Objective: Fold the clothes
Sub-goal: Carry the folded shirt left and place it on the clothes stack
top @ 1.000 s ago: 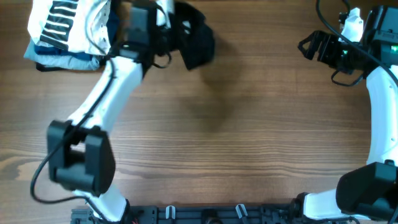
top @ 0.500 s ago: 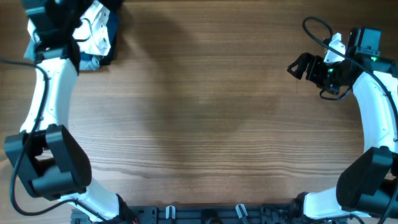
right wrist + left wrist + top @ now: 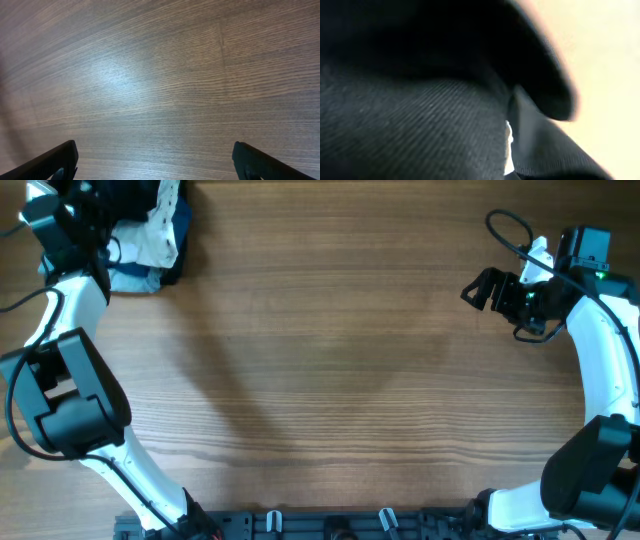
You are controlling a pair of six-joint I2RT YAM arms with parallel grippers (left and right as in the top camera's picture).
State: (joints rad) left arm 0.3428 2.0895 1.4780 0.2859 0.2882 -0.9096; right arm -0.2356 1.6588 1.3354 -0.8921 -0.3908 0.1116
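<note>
The black T-shirt (image 3: 138,198) lies bunched on the clothes pile at the table's far left corner. Its dark ribbed fabric (image 3: 420,125) fills the left wrist view and hides the fingers. My left gripper (image 3: 95,215) is at the pile, against the shirt; I cannot see whether its jaws are open or shut. My right gripper (image 3: 478,285) hovers over bare table at the right. It is open and empty, with its two fingertips wide apart in the right wrist view (image 3: 160,160).
A white garment with black stripes (image 3: 152,240) and light-blue folded pieces (image 3: 130,278) are stacked in the pile under the shirt. The wooden table (image 3: 330,380) stretches between the arms. A rail (image 3: 330,525) runs along the front edge.
My left arm swung the black T-shirt from the top middle over to the pile at the far left. My right gripper shifted slightly left and down, then held still.
</note>
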